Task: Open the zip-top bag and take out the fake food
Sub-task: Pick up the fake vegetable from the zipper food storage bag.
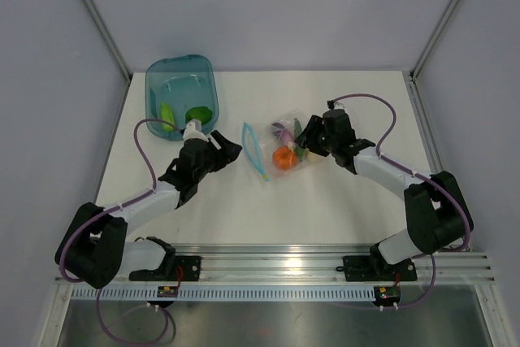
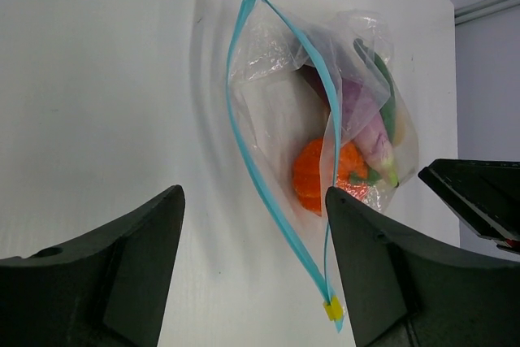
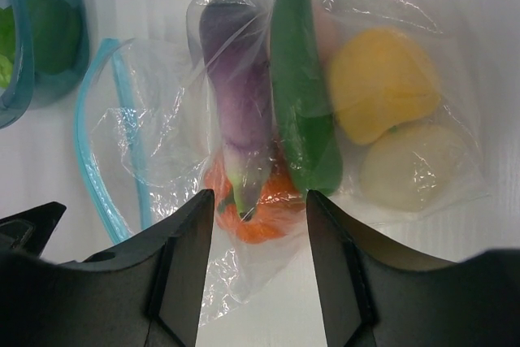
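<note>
The zip-top bag point(image 1: 286, 129) lies mid-table with its blue zip mouth point(image 2: 258, 175) gaping toward the left arm and a yellow slider point(image 2: 333, 310) at one end. Inside it are an orange tomato point(image 3: 272, 221), a purple eggplant point(image 3: 236, 71), a green pod point(image 3: 301, 95), a yellow lemon point(image 3: 382, 83) and a white egg point(image 3: 410, 168). My left gripper point(image 2: 253, 201) is open and is held above the table just left of the bag's mouth. My right gripper point(image 3: 260, 201) is open astride the bag's closed end by the tomato.
A teal translucent tub point(image 1: 175, 79) stands at the back left, just behind my left gripper point(image 1: 231, 150), with two green toy pieces point(image 1: 197, 114) in it. Its wall point(image 3: 12, 54) also shows in the right wrist view. Grey walls enclose the white table point(image 1: 341, 209).
</note>
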### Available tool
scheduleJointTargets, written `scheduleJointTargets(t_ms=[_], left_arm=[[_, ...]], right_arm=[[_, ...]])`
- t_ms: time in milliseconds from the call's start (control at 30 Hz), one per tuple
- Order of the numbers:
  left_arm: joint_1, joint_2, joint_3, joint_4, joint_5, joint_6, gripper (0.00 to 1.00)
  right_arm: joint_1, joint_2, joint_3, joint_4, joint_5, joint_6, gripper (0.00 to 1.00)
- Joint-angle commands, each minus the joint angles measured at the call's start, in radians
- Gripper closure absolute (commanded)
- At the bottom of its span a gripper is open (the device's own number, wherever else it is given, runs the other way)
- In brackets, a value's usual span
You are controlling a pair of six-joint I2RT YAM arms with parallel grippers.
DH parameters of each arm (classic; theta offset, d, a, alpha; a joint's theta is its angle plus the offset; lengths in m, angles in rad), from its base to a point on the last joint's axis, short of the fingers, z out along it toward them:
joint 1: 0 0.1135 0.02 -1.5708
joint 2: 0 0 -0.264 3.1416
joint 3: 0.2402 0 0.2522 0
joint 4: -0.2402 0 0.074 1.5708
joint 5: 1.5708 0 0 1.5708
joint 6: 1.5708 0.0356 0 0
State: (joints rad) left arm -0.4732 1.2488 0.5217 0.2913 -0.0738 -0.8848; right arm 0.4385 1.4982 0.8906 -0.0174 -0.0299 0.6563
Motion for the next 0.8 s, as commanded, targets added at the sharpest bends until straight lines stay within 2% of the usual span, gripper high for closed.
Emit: scheduleJointTargets(t_ms=[0,167,467,667,767], left_arm=[[-0.002,-0.002,0.026,0.091,0.028,0.032,0.27],[-0.002,-0.008,0.011,0.202,0.019,0.099,0.26],[-0.004,0.070,0.044,0.316,0.034,0.173,0.25],[-0.008,0.084,0.063,0.319,0.011,0.214,0.23],[-0.024,0.101,0.067,0.348,0.008,0.234,0.23]], right_arm=[[0.005,-0.039,-0.002,0.047,-0.021,0.009,0.43],[0.005,-0.043,-0.002,0.045,-0.021,0.005,0.43],[0.005,-0.053,0.002,0.028,0.012,-0.007,0.42],[0.005,-0.050,0.007,0.022,0.024,-0.017,0.40],[0.005,-0.035,0.034,-0.058,0.097,-0.032,0.40]])
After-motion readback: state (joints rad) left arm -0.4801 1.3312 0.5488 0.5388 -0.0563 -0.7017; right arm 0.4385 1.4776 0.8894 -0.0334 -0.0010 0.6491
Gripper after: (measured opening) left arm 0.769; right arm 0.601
